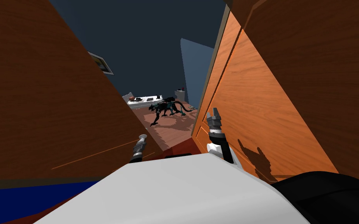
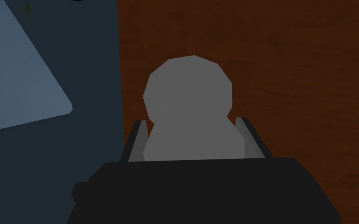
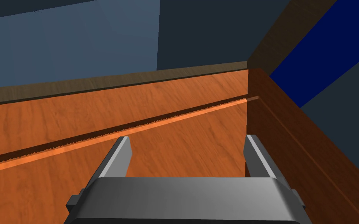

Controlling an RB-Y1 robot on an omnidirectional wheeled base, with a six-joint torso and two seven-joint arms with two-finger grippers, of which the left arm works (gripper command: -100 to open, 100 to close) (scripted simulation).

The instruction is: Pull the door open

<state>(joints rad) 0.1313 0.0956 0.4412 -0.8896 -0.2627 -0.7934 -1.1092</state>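
The left jaws are clamped on a grey round knob (image 2: 188,105), one blade pressed to each of its sides. The dark brown wooden door (image 2: 291,77) stands directly behind the knob, just past the blade tips. I judge the grasp made and the pull itself to be the step in hand. Between the two pairs of jaws, a gap past the door's edge shows a room with a black animal figure (image 1: 167,108) well ahead. The next move calls for drawing the knob back toward the body along the door's arc. The clamp must hold firm so that the round knob does not slip out. The right jaws stand apart and empty, pointed at an orange wood panel (image 3: 97,116) close ahead of them. No brand, label or writing can be read; a framed picture (image 1: 101,62) on the far wall is too small to tell.
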